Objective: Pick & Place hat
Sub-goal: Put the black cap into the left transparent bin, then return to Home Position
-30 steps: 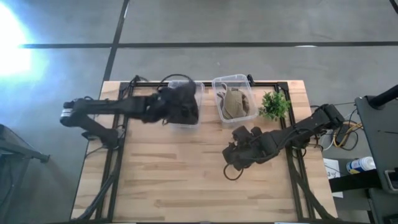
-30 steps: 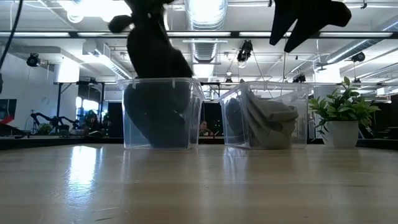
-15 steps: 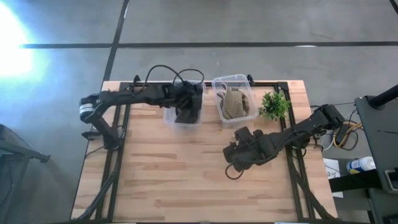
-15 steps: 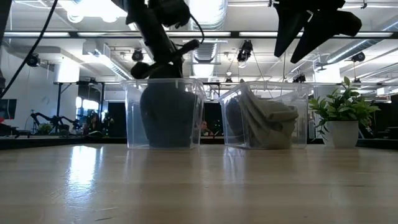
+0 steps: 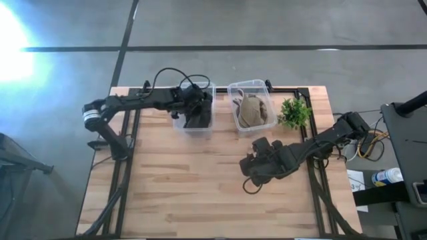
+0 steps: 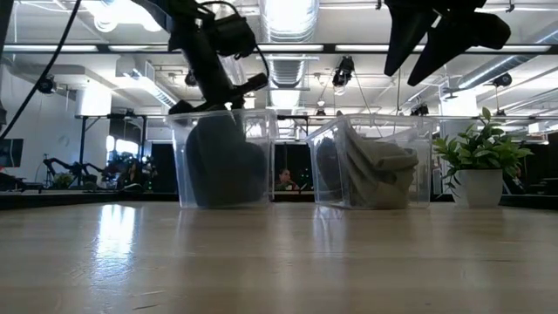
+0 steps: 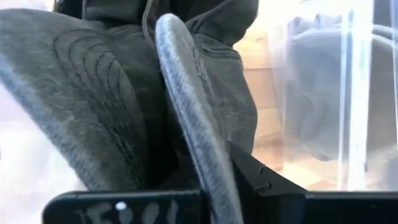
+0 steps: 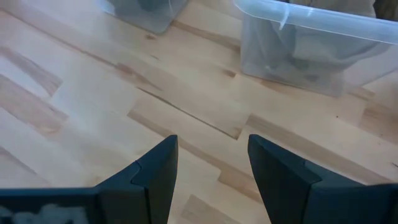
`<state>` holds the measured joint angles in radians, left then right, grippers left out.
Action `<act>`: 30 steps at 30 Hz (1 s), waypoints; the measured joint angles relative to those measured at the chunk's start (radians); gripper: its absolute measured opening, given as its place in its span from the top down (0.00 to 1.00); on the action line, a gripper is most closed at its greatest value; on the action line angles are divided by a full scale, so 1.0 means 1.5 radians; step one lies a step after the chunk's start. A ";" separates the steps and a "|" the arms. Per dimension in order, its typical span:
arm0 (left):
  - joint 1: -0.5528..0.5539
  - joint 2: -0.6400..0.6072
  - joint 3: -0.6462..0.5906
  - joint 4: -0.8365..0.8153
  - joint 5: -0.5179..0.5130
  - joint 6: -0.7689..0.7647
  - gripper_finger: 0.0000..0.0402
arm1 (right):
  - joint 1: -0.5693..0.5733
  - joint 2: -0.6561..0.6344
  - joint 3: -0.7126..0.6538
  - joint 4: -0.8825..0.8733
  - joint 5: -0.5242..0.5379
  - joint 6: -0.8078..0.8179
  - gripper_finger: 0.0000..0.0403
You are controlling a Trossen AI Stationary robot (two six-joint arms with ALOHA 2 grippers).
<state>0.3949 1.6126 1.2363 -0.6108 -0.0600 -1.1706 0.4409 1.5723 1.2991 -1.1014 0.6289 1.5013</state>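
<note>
Dark felt hat (image 7: 124,106) w/ stitched curved brim is sitting in clear plastic bin (image 5: 195,107); left gripper (image 5: 197,110) jaws gripping it. Right gripper (image 8: 208,168) hovering over wood counter (image 5: 187,180), jaws apart.

Left tool (image 5: 198,109) reaches far forward; right tool (image 8: 208,163) hovers, fingers apart.

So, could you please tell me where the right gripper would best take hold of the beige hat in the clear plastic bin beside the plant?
Probably from straight above, since the clear plastic bin walls off every side and only its top is open. The beige fabric hat lies crumpled, so a raised fold near its upper middle looks the easiest pinch. The right gripper hangs open over bare wooden table, apart from the bin.
</note>
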 joint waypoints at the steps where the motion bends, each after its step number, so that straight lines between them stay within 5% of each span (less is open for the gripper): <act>1: -0.004 -0.003 -0.003 -0.001 0.001 -0.003 0.92 | 0.000 0.000 0.000 0.002 0.000 0.000 0.52; 20: -0.081 -0.177 0.009 0.016 -0.167 0.125 0.75 | 0.016 0.000 0.000 0.050 0.021 -0.057 0.52; 30: -0.142 -0.286 0.026 0.160 -0.159 0.375 0.74 | 0.020 -0.018 0.010 0.153 0.035 -0.311 0.52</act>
<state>0.1819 1.1841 1.2755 -0.3703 -0.2983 -0.6075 0.4714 1.5458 1.3139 -0.8713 0.6817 1.0346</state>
